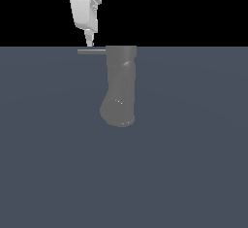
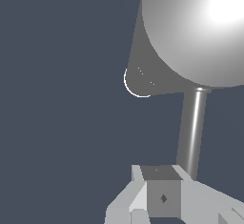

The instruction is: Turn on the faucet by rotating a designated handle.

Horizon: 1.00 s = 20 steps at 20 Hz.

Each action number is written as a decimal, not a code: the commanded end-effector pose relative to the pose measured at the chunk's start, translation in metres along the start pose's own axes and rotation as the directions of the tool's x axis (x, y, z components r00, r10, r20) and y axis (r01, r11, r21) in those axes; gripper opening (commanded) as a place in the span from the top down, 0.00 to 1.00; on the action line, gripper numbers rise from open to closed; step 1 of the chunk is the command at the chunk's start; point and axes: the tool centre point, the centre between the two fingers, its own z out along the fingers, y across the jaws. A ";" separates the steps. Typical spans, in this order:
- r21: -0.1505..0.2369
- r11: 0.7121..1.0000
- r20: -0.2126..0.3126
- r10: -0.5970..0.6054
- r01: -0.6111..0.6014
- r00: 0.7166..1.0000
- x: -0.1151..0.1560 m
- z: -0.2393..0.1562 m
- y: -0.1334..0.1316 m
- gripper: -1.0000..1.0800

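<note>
The faucet (image 1: 121, 89) is a thick grey column with a bent, rounded lower end, standing on the dark floor. It shows in the wrist view's upper right as a large bright rounded top (image 2: 200, 27). The handle (image 1: 91, 52) is a thin grey rod sticking out from the faucet's top toward the exterior view's left. It also shows in the wrist view (image 2: 193, 132). My white gripper (image 1: 89, 41) points straight down, its tip just above the rod's outer part. In the wrist view my gripper (image 2: 159, 189) looks shut and empty, right beside the rod's free end. I cannot tell whether it touches.
The dark grey floor (image 1: 193, 173) spreads around the faucet in every direction. Nothing else stands on it in either view.
</note>
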 end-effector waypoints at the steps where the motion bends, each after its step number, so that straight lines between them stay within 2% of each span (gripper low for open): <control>1: 0.004 0.999 -0.009 0.039 -0.039 0.999 -0.004 0.008 -0.006 1.00; 12: 0.013 0.994 -0.026 0.108 -0.108 0.994 -0.012 0.024 -0.017 1.00; 20: 0.012 0.994 -0.026 0.107 -0.107 0.994 -0.013 0.025 -0.007 1.00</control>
